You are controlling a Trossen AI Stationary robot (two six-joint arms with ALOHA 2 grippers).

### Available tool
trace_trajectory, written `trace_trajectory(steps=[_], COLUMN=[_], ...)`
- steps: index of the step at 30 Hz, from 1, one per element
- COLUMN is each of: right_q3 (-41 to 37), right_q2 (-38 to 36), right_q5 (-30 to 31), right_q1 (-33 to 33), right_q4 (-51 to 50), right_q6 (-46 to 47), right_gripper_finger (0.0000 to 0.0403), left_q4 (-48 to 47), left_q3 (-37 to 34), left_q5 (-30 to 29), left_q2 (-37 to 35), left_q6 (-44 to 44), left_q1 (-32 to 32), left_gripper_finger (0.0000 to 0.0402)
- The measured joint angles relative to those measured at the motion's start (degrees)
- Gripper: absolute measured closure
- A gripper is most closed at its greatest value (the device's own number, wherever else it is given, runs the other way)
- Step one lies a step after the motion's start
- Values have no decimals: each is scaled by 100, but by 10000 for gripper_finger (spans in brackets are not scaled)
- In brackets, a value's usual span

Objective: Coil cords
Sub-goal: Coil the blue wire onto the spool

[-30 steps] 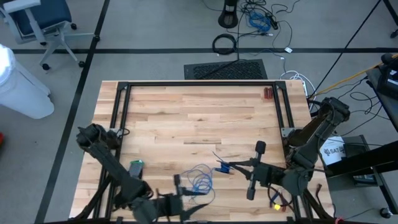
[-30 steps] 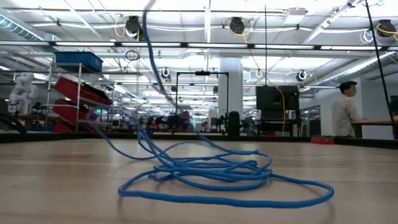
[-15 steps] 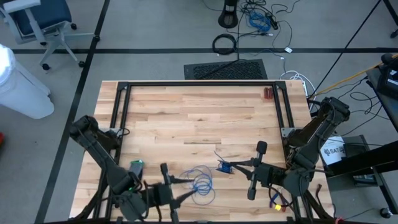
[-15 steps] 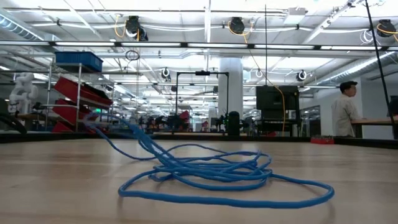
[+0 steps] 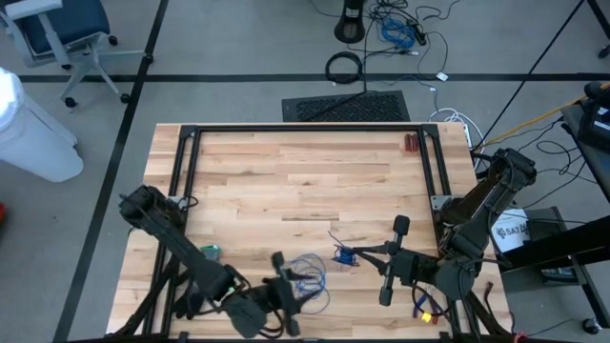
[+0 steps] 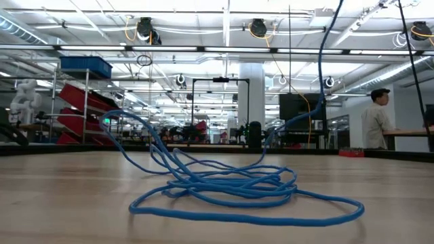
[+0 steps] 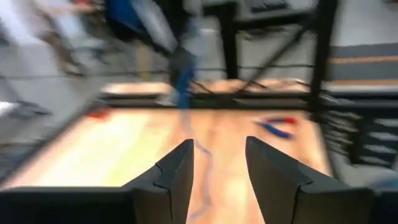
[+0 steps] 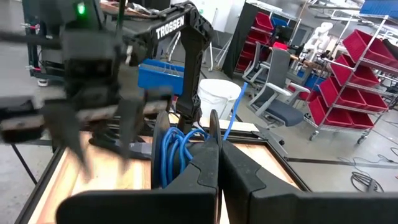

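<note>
The thin blue cord lies as a loose pile of loops (image 5: 310, 274) (image 6: 230, 186) on the wooden table, near its front edge. One strand (image 6: 324, 61) rises out of the pile and leaves the low view at the top. My right gripper (image 5: 349, 255) (image 8: 219, 146) is shut, level, just right of the pile, with a small blue bundle of cord at its tips. My left gripper (image 5: 303, 289) (image 7: 219, 152) stands open over the pile's near side, and a blurred blue strand (image 7: 207, 171) shows in the gap between its fingers. My left gripper has the strand passing between its open fingers; I cannot tell whether a finger touches it. My right gripper is shut on the cord, with several blue loops (image 8: 177, 149) bunched right beside its fingers (image 8: 208, 162). The fingers lie level and point toward the table's left. The bundle is held clear of the table, and a strand runs from it to the pile.
A black rail frame (image 5: 305, 129) borders the table's far, left and right sides. Red-handled pliers (image 5: 410, 143) lie at the far right corner. Bare wood stretches across the table's middle and far half. A person (image 6: 374, 122) stands in the room behind.
My left gripper drew back toward the table's left, then swung right again to the pile and tipped downward. The cord's raised strand dropped, then rose again on the other side of the low view. The pile on the table kept its place.
</note>
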Motion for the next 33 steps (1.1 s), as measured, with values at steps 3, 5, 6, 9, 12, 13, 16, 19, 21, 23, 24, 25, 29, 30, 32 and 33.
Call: trace_trajectory(steps=[3, 5, 6, 9, 12, 13, 16, 19, 21, 23, 24, 25, 29, 30, 32, 33], right_q3=[0, 0, 0, 0, 0, 0, 0, 0, 0, 0, 0, 0, 0, 0, 0, 0], right_q2=[0, 0, 0, -39, -97, -103, -117, -118, -118, -118, -118, -118, -118, -118, -118, -118], right_q5=[-4, -5, -7, -13, -9, -9, -10, -9, -3, -3, -3, -1, -3, -3, -3, -4], right_q1=[-1, -1, 1, 58, 132, 162, 206, 208, 208, 208, 208, 208, 208, 208, 208, 208], right_q4=[0, -1, 3, 1, 16, 16, 24, 22, 25, 28, 28, 30, 34, 34, 34, 36], right_q6=[-4, -6, -4, -3, -4, -8, -10, -12, -10, -10, -10, -10, -10, -10, -10, -10], right_gripper_finger=[403, 403, 403, 403, 403, 403, 403, 403, 403, 403, 403, 403, 403, 403, 403, 403], left_q4=[332, 462, 478, 470, 638, 772, 1185, 1553, 1599, 1644, 1666, 1707, 2064, 2192, 2428, 2487], left_q3=[-2, 0, 0, 0, 0, 0, 0, 0, 0, 0, 0, 0, 0, 0, 0, 0], left_q5=[605, 612, 576, 418, 326, 318, 301, 288, 292, 296, 312, 340, 449, 470, 485, 487], left_q2=[172, 280, 341, 509, 646, 697, 836, 952, 1002, 1048, 1057, 1075, 1237, 1284, 1383, 1413], left_q6=[-69, -67, -69, -71, -77, -86, -68, -29, -23, -24, -15, -7, 232, 363, 567, 620], left_q1=[135, 227, 281, 404, 481, 516, 572, 626, 633, 643, 642, 645, 704, 710, 708, 716], left_gripper_finger=[232, 214, 205, 179, 162, 159, 155, 155, 155, 155, 155, 155, 155, 155, 157, 160])
